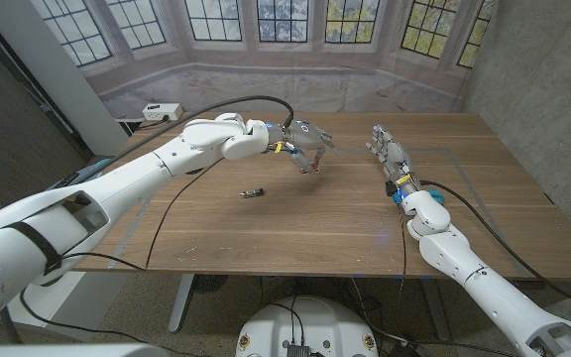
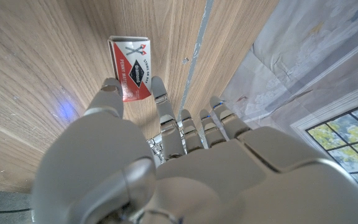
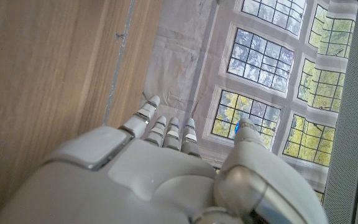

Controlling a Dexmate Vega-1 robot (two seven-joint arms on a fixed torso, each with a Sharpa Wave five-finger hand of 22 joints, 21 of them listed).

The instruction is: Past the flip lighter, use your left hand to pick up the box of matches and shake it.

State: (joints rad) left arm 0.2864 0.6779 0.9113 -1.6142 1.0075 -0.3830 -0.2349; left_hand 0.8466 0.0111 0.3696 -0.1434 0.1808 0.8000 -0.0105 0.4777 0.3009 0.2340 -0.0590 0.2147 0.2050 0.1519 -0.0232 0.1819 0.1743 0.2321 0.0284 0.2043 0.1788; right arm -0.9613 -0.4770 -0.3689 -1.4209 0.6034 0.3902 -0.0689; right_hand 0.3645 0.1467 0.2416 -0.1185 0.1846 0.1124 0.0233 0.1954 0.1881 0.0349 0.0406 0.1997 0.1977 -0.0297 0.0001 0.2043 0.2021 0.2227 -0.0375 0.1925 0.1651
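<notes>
A: What's your left hand doing rn?

B: It's got the box of matches. You can see it best in the left wrist view. The thumb is on one side, and a finger is on the other, so the box is pinched btwn them. The other fingers are mostly straight next to it. The box is red and white with a black label.

A: Is the box on the table?

B: No. In the head view your left hand is up in the air over the far middle of the table, and the box is up there w/ it. The box is too small to make out in that view.

A: Where's the flip lighter?

B: It's a small dark thing lying on the table, closer to you than the left hand and a bit to its left. Nothing is touching it.

A: And your right hand?

B: It's over on the right side of the table, well apart from the left one. The fingers are straight and reach away from you. It holds nothing. In the right wrist view that hand has its fingers out, w/ wood and big windows past them.
</notes>
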